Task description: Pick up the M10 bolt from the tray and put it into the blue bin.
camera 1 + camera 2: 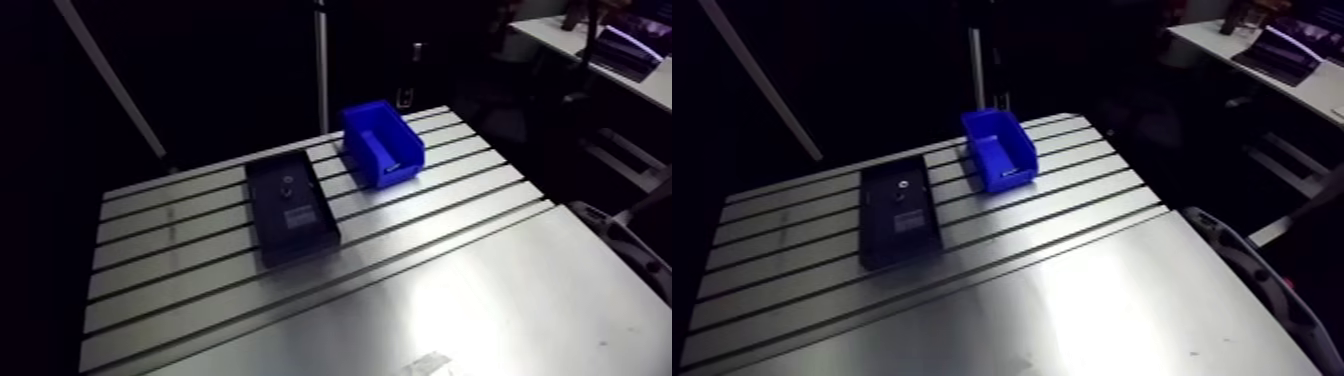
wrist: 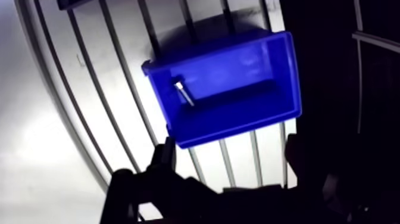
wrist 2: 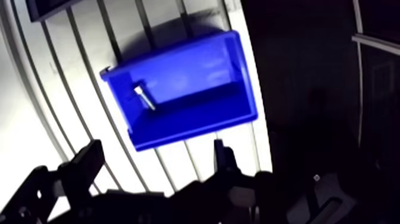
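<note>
The small silver M10 bolt (image 3: 144, 98) lay inside the blue plastic bin (image 1: 405, 140), close to one end wall, tilted against the floor of the bin. The tool (image 3: 156, 152) hung above the bin's near edge, released, its two dark fingers (image 3: 89, 161) spread wide with nothing between them. The bin stood on the slotted aluminium desk (image 1: 180, 260), just right of and farther back than the flat black rectangular tray (image 1: 300, 245). Two small pieces sat in the tray, too small to tell what they were.
</note>
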Robot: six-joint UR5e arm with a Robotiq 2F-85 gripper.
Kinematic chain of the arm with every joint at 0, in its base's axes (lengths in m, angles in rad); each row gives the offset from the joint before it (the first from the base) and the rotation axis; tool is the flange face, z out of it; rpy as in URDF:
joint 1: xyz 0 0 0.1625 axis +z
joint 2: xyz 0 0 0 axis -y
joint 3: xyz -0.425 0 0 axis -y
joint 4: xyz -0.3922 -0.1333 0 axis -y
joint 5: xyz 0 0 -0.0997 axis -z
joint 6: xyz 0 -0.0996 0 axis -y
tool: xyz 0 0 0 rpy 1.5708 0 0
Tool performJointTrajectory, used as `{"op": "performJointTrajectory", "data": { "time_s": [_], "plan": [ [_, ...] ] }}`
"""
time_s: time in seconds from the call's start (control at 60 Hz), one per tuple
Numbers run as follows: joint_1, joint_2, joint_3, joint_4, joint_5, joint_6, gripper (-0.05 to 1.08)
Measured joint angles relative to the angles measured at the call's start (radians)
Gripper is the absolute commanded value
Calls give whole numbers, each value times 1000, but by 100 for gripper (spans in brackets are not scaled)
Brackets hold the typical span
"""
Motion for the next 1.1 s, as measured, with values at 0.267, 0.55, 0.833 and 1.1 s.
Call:
{"op": "performJointTrajectory", "data": {
  "time_s": [0.267, 0.55, 0.833, 1.1],
  "plan": [
    [14, -29, -99, 146, 8, 335, 0],
    [50, -50, -222, 297, 18, 837, 0],
    [110, -97, -268, 419, 30, 1156, 0],
    [147, -176, -242, 479, 58, 1293, 0]
  ]
}}
